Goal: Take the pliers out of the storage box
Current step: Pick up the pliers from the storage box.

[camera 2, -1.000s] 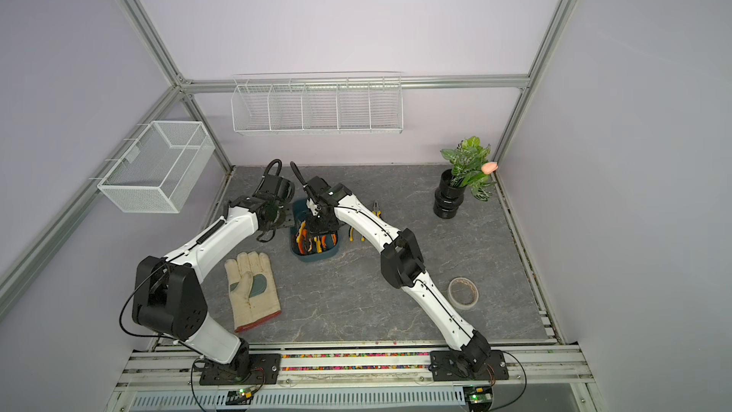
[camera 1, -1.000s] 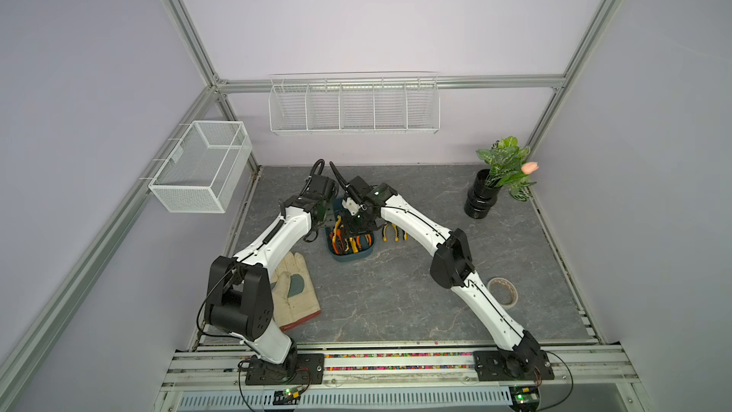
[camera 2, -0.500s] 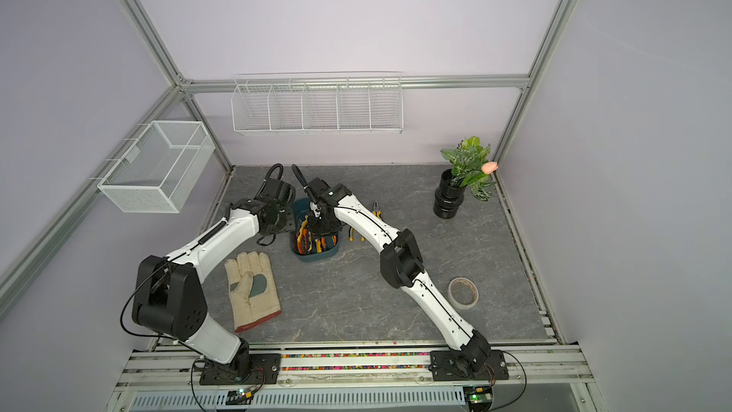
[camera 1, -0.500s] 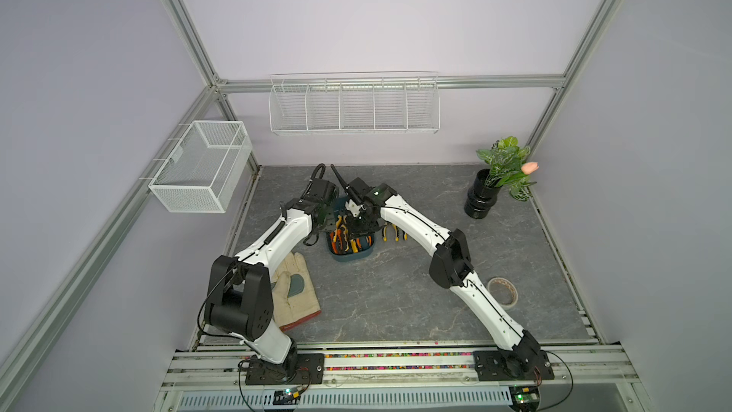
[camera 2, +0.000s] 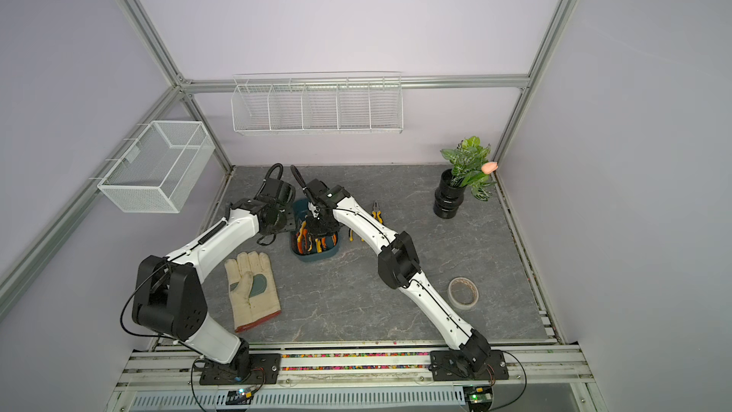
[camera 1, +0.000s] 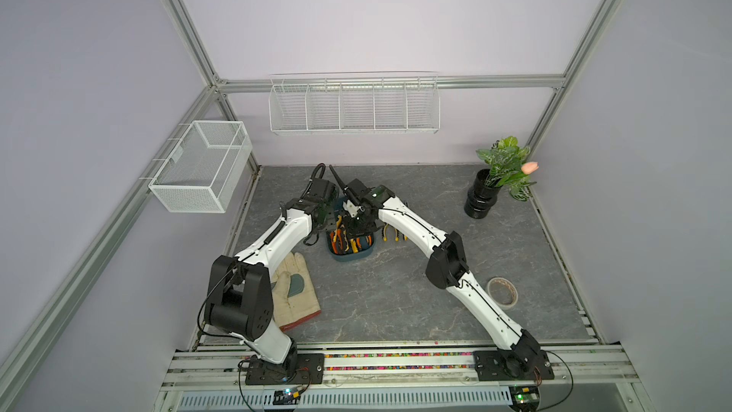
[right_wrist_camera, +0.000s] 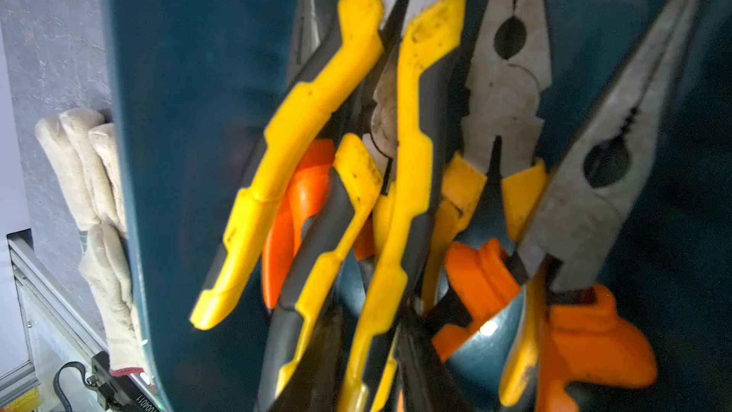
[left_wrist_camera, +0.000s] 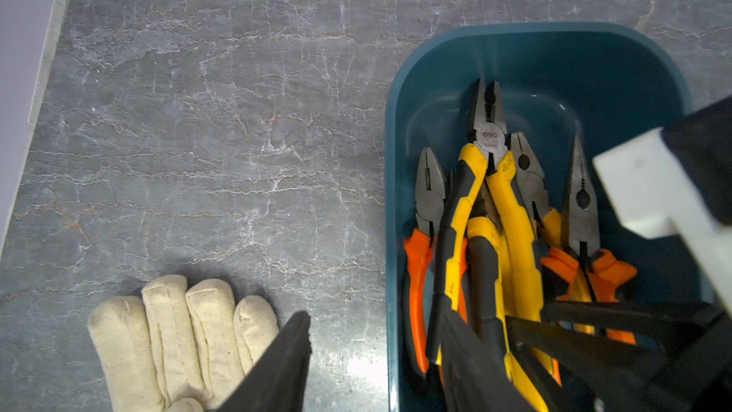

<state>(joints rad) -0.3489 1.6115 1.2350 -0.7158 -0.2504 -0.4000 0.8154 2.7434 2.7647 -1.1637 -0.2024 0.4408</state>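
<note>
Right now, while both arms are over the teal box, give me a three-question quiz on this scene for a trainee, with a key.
1. True or false: all the pliers are inside the storage box.
2. Which item lies on the table? A) sponge B) work glove C) hammer
3. Name the two bright handle colours seen in the box.
Key: 1 false, since yellow-handled pliers lie on the table outside it; 2 B; 3 yellow and orange.
</note>
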